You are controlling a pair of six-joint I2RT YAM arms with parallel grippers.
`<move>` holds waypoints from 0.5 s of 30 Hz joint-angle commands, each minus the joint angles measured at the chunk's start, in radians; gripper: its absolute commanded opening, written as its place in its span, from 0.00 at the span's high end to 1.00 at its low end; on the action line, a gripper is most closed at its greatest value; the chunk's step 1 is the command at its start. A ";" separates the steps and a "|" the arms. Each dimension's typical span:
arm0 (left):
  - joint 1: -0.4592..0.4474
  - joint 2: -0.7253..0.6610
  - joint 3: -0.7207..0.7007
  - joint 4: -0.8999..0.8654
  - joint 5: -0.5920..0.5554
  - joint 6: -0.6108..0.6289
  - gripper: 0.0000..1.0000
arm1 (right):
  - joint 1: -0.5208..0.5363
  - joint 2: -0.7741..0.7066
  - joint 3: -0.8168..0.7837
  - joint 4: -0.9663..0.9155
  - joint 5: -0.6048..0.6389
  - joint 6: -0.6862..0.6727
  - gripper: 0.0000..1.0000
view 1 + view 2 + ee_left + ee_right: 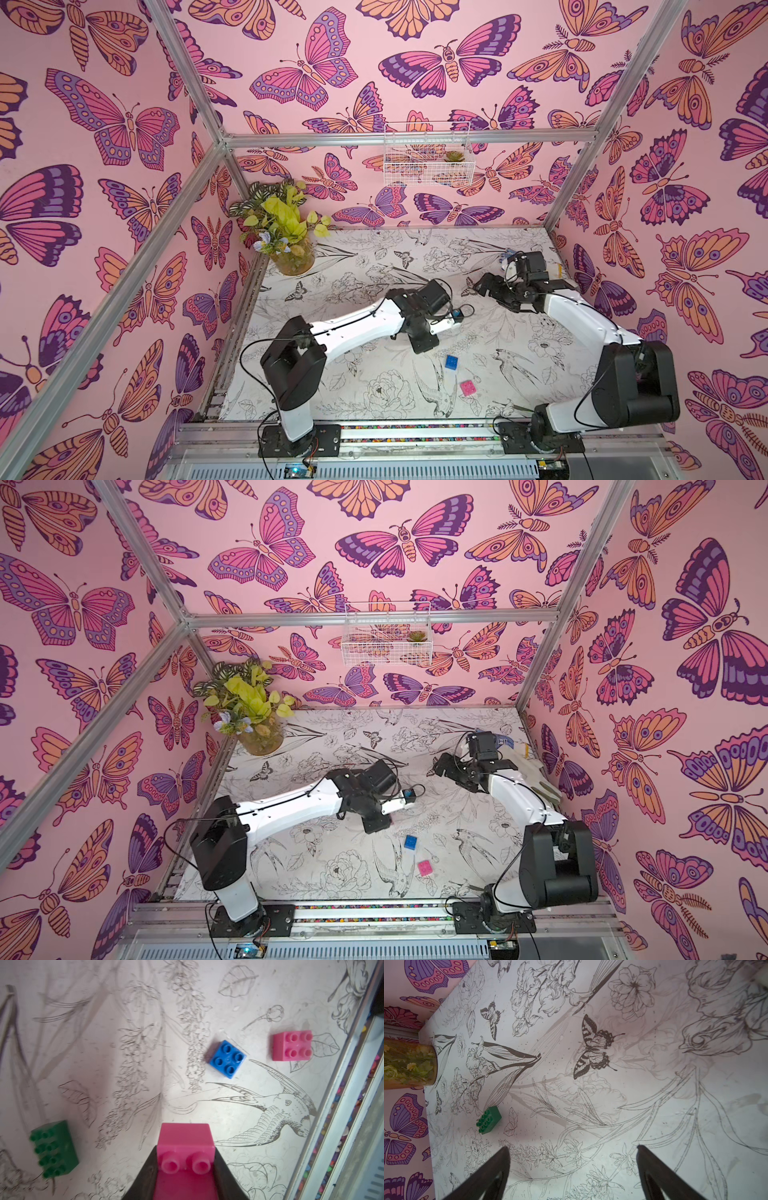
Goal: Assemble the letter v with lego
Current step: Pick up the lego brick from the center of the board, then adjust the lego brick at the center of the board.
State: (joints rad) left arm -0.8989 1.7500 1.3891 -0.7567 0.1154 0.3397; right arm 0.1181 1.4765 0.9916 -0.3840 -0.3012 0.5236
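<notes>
My left gripper point(186, 1148) is shut on a pink square lego brick point(185, 1136), held well above the table with two studs facing the camera. In the left wrist view a blue square brick point(228, 1059) and a second pink brick point(292, 1045) lie ahead, and a longer green brick point(54, 1149) lies off to one side. Both top views show the blue brick point(451, 362) and pink brick point(468, 387) just in front of the left gripper point(424, 344). My right gripper point(573, 1147) is open and empty over bare table, far from the green brick point(489, 1119). The letter v is not in view.
A vase of plants point(293, 257) stands at the back left corner. A white wire basket point(428, 153) hangs on the back wall. A blue dotted glove point(508, 254) lies behind the right wrist. The metal front rail point(415, 428) borders the table near the pink brick.
</notes>
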 commanded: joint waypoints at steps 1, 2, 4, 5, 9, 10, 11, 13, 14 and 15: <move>0.084 0.001 0.001 -0.041 0.000 0.042 0.75 | 0.034 0.039 0.049 0.004 0.023 0.000 0.05; 0.111 0.009 0.011 -0.045 0.003 0.051 0.74 | 0.041 0.050 0.054 0.009 0.020 0.001 0.05; 0.168 0.045 0.050 -0.063 0.010 0.067 0.75 | 0.056 0.067 0.065 0.016 0.016 0.008 0.05; 0.187 0.061 0.068 -0.070 0.006 0.073 0.75 | 0.060 0.076 0.073 0.021 0.014 0.009 0.05; 0.262 0.135 0.131 -0.075 -0.003 0.094 0.75 | 0.102 0.123 0.109 0.017 0.036 0.000 0.05; 0.273 0.149 0.140 -0.075 -0.007 0.102 0.75 | 0.111 0.133 0.119 0.013 0.041 -0.003 0.05; 0.285 0.166 0.151 -0.078 -0.018 0.109 0.75 | 0.120 0.145 0.130 0.008 0.044 -0.004 0.05; 0.308 0.195 0.171 -0.082 -0.027 0.118 0.75 | 0.134 0.167 0.145 0.006 0.040 -0.006 0.05; 0.316 0.210 0.179 -0.088 -0.039 0.123 0.75 | 0.142 0.175 0.153 0.004 0.040 -0.007 0.05; 0.324 0.221 0.185 -0.091 -0.049 0.129 0.75 | 0.148 0.182 0.159 0.004 0.040 -0.008 0.05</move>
State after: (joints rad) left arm -0.5934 1.9392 1.5505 -0.8013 0.0917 0.4328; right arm 0.2478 1.6394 1.1183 -0.3725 -0.2775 0.5236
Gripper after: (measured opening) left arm 0.354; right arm 0.948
